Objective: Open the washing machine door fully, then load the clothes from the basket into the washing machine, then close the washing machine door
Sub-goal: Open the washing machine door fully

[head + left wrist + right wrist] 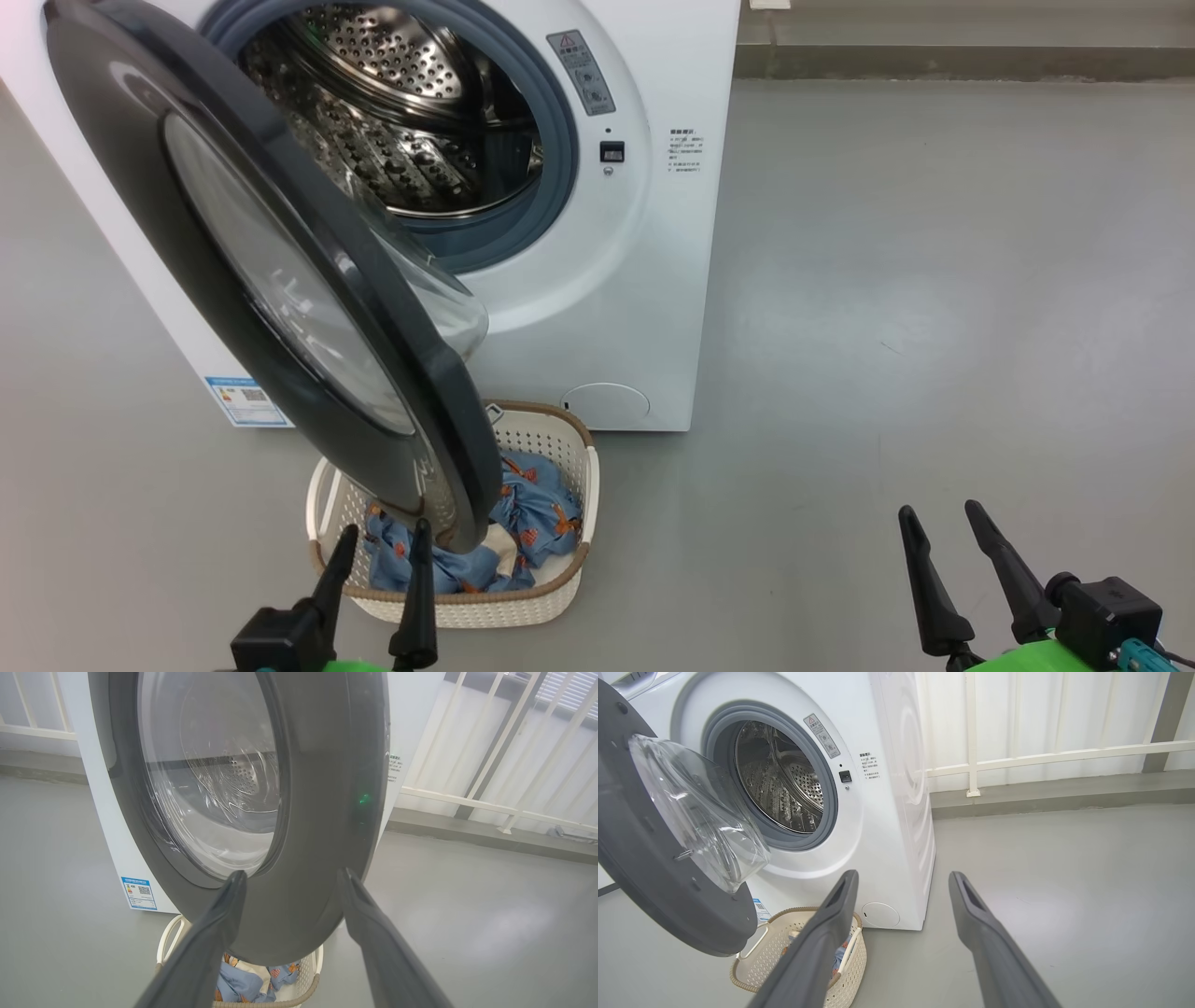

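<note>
The white washing machine (644, 233) stands at the upper left, its steel drum (392, 121) exposed. Its round black door (187, 224) hangs swung out to the left, partway open, over the basket (560, 448). The cream basket sits on the floor in front of the machine with the light-blue clothes (532, 513) inside, partly hidden by the door. My left gripper (383, 541) is open, its fingertips just below the door's lower edge and in front of the basket. In the left wrist view the door (322, 788) looms close between the open fingers (219, 919). My right gripper (943, 513) is open over bare floor at the lower right.
Grey floor (934, 280) stretches to the right of the machine. A low ledge (1064, 793) and white railing (1064, 753) run along the back wall. A blue label sticker (247, 401) marks the machine's lower left front.
</note>
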You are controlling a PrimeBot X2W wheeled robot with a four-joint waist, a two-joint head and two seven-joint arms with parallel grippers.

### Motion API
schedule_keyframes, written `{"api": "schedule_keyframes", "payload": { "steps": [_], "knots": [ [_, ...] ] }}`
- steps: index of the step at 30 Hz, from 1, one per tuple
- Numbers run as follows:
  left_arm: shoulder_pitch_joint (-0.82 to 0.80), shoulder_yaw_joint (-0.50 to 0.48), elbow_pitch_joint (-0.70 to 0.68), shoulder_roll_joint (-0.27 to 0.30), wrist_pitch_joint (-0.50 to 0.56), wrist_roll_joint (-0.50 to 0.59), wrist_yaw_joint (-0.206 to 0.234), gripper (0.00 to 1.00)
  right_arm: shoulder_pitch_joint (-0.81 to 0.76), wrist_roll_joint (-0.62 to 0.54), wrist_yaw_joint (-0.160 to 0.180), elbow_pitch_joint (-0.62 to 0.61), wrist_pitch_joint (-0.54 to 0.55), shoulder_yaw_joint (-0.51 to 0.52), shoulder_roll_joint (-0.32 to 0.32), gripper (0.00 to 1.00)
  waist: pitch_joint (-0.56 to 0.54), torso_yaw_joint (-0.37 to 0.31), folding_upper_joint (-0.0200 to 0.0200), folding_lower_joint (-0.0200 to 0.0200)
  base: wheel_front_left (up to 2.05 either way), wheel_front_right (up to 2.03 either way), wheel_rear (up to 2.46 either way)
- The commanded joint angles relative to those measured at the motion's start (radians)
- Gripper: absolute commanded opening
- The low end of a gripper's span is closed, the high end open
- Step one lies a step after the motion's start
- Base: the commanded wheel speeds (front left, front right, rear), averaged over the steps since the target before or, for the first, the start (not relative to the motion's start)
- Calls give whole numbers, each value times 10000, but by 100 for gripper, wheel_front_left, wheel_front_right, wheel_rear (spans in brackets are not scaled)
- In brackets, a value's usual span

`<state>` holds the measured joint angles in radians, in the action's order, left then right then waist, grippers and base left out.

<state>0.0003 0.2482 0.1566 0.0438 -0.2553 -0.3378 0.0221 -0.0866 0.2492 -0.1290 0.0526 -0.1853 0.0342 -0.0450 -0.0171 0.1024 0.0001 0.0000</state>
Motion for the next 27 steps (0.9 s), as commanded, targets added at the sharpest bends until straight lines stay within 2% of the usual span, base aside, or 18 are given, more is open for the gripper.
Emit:
{"api": "schedule_keyframes", "payload": {
  "steps": [1,5,6,7,8,27],
  "knots": [
    [-303,-318,-248,64,-65,77,69,100,169,73,-17,-206,-61,-306,-53,100,3,-1,-1,0,0,0,0],
    [-282,-320,-280,64,-65,88,66,100,167,90,-17,-188,-73,-323,-53,100,11,-5,-1,0,0,0,0],
    [-279,-322,-288,64,-65,91,59,83,166,94,-17,-183,-77,-323,-53,100,12,-5,-1,0,0,0,0],
    [-277,-325,-298,64,-65,93,51,44,165,97,-17,-179,-81,-323,-53,100,14,-5,-1,0,0,0,0],
    [-275,-329,-300,64,-65,108,51,0,166,103,-17,-176,-84,-324,-53,100,18,-6,-1,0,0,0,0],
    [-504,-832,-1115,64,-65,108,182,0,209,112,-17,-51,-178,-395,-53,100,71,-42,-1,0,0,0,0]
  ]
}}
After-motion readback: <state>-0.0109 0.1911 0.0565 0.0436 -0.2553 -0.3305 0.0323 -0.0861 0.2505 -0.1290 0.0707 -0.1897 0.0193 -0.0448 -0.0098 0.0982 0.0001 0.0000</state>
